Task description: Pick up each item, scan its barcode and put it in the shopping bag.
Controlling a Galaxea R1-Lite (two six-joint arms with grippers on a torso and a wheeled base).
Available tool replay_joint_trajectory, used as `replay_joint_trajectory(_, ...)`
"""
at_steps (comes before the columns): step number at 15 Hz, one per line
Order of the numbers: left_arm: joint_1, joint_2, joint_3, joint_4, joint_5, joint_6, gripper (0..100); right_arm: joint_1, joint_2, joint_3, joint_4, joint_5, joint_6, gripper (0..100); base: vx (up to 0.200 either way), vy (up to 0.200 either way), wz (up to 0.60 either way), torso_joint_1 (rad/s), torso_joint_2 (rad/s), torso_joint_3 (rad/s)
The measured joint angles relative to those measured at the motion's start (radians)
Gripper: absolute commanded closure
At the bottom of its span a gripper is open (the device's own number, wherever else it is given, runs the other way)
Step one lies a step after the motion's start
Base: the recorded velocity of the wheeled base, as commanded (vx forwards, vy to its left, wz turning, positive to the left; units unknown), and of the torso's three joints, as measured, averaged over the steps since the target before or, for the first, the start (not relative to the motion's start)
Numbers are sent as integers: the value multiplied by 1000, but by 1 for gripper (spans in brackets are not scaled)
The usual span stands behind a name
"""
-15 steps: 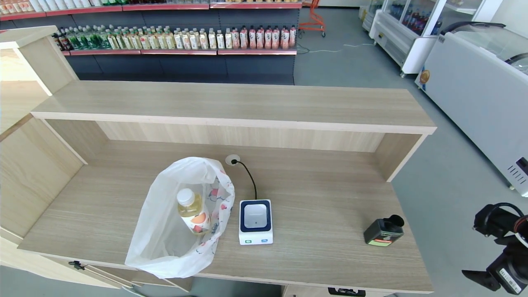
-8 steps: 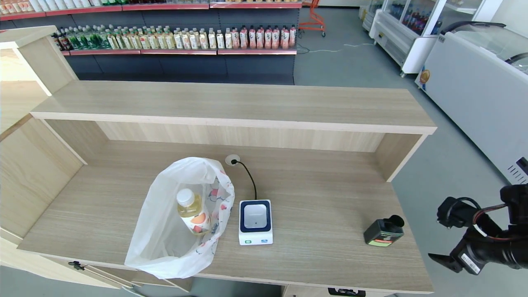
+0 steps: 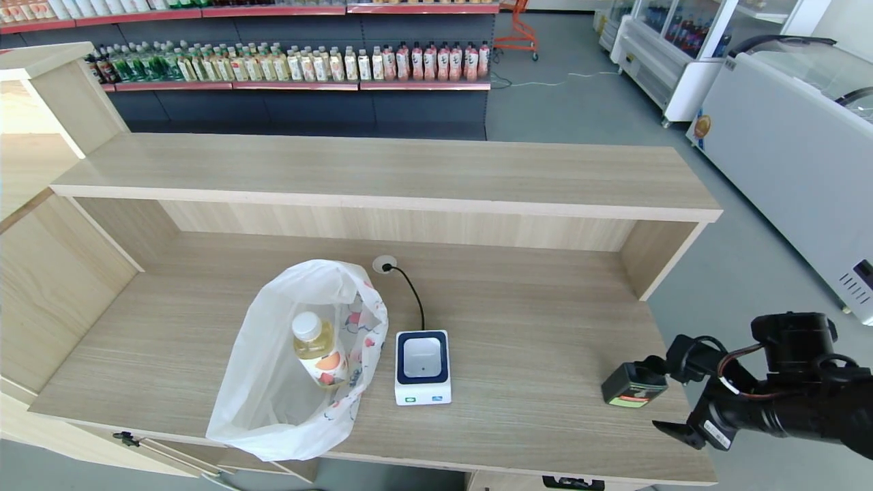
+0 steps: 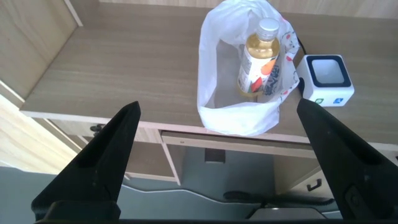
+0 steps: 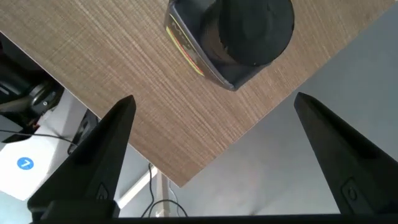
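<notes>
R gripper point(image 3: 667, 399) at near-right corner of counter point(image 3: 532, 320), fingers spread wide, nothing held. Small dark item w/ black cap point(image 3: 634, 384) sits on the wood just ahead of it, untouched, close to counter's right edge. L gripper point(image 4: 217, 162) off the front edge, also wide apart, empty. Shopping bag point(image 3: 259, 406) front-left, mouth open, juice bottle point(image 3: 317, 348) inside. White scanner point(image 3: 423, 367) just beside bag; cable point(image 3: 411, 290) runs back. Far: drink shelves point(image 3: 293, 65), freezers point(image 3: 784, 136) to the right.
</notes>
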Motion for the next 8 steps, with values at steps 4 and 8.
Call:
replay_joint_trajectory(4,0,0,0,0,0,0,0,33,74,-47,-18,17,5,0,0,0,0,0,0,0)
replay_joint_trajectory(8,0,0,0,0,0,0,0,51,113,-79,-20,21,6,100,0,0,0,0,0,0)
